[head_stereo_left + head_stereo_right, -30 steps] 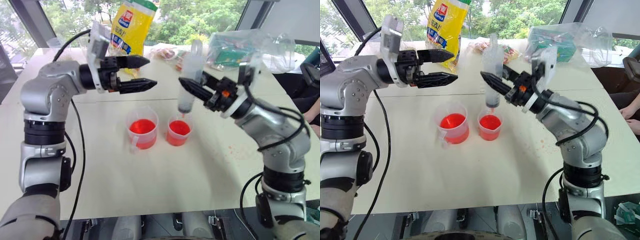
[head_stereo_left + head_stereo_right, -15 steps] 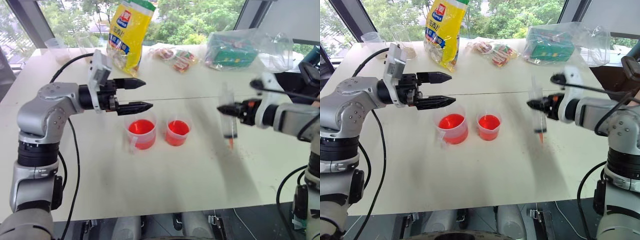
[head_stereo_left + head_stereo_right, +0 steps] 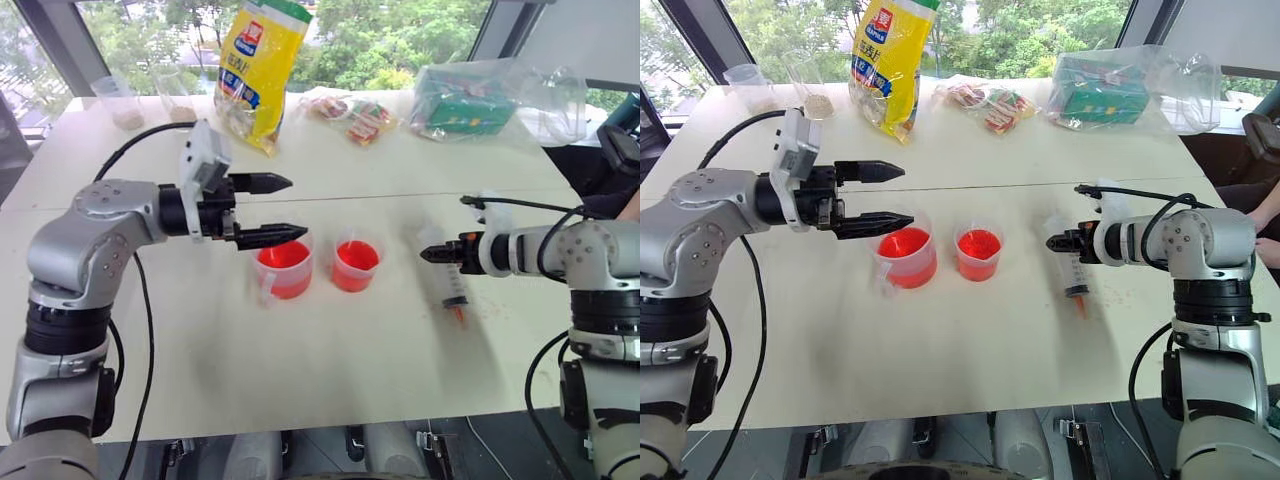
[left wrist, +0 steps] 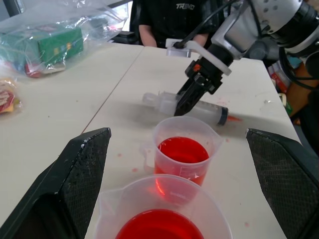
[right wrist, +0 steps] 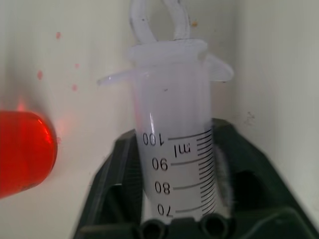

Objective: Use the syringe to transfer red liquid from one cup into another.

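Head stereo pair down over table (image 3: pixel 330 390); wrist views close, level across cups and onto syringe (image 5: pixel 174 144)

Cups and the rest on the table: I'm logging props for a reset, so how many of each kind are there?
Red-filled cups: 2
Clear cups at the far corner: 2
Syringe: 1
Yellow bag: 1
Snack packets: 1 pile
Clear bag with green box: 1
Total: 8

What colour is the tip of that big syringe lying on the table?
Orange-red, stained by the liquid. The syringe tip shows best in the right eye view, pointing toward the table's near edge.
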Tool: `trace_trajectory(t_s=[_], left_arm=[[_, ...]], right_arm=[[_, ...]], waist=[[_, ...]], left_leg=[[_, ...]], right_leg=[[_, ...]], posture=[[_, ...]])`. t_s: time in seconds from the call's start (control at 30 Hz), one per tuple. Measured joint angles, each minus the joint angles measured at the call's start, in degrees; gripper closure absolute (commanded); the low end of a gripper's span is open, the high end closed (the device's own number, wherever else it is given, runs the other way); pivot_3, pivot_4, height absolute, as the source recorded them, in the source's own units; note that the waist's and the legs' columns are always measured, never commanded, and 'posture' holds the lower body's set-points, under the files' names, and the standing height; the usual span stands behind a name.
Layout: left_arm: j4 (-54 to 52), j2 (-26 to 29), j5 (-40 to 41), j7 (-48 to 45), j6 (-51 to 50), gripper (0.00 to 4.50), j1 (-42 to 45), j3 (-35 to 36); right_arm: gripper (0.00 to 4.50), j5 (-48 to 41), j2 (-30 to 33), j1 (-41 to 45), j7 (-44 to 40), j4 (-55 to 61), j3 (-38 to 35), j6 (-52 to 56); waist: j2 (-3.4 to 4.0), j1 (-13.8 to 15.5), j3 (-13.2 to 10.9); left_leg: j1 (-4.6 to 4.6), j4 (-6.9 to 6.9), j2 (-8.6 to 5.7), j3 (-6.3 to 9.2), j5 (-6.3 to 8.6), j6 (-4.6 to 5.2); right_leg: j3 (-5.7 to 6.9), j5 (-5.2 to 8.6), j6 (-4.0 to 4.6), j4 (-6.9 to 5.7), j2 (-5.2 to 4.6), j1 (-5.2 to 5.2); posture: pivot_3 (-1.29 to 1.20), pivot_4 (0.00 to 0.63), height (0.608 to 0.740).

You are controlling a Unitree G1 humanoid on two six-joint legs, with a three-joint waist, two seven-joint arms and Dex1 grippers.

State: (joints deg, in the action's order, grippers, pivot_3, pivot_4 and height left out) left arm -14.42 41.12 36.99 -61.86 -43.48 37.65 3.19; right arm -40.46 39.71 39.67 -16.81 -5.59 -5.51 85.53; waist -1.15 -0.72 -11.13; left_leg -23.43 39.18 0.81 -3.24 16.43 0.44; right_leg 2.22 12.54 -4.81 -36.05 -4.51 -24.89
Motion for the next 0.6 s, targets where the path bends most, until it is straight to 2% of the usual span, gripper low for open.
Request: trace_trajectory(t_s=[0.07,0.1,0.3,0.43,0.6], left_arm=[[-0.1,0.5,0.0,0.1,0.0,0.00,-0.4,0.0],[-0.3,0.6,0.1,0.2,-0.1,0.00,-0.6,0.0],[-2.0,2.3,2.0,1.0,-1.4,0.00,-2.0,0.6],[-3.2,4.5,3.5,1.0,-2.4,0.00,-3.3,2.3],[-4.3,6.4,4.5,1.0,-2.5,0.00,-6.1,3.8]], right_arm=[[0.16,0.3,0.0,0.2,-1.3,0.5,0.1,0.2],[0.02,0.3,0.0,0.2,-1.9,1.1,0.1,0.4],[0.02,-3.1,5.9,0.6,-7.4,11.1,-2.4,4.6],[0.02,-9.8,10.8,1.7,-13.4,21.6,-8.9,6.5],[0.02,-19.1,11.0,-2.8,-19.9,31.5,-20.2,3.2]], waist=[[0.00,0.0,0.0],[0.00,0.0,0.0],[0.07,0.1,0.0],[0.07,0.0,0.0],[0.04,0.3,0.0]], left_leg=[[0.01,0.00,0.01,0.01,0.00,0.00],[0.01,0.00,0.00,0.00,0.00,0.00],[-0.06,-0.02,-0.01,0.03,0.01,0.02],[-0.04,-0.04,0.04,0.04,0.03,0.03],[-0.03,-0.02,0.04,0.06,0.03,0.03]], right_leg=[[0.01,0.00,0.00,0.00,0.00,0.01],[0.01,0.00,0.00,0.00,0.00,0.01],[0.02,0.01,-0.01,0.02,-0.03,-0.05],[0.03,0.01,-0.01,0.03,0.02,-0.06],[0.05,0.01,-0.01,0.06,0.01,0.01]], posture=[[0.00,0.150,0.740],[0.00,0.150,0.740],[0.00,0.150,0.740],[0.00,0.150,0.740],[0.00,0.150,0.740]])
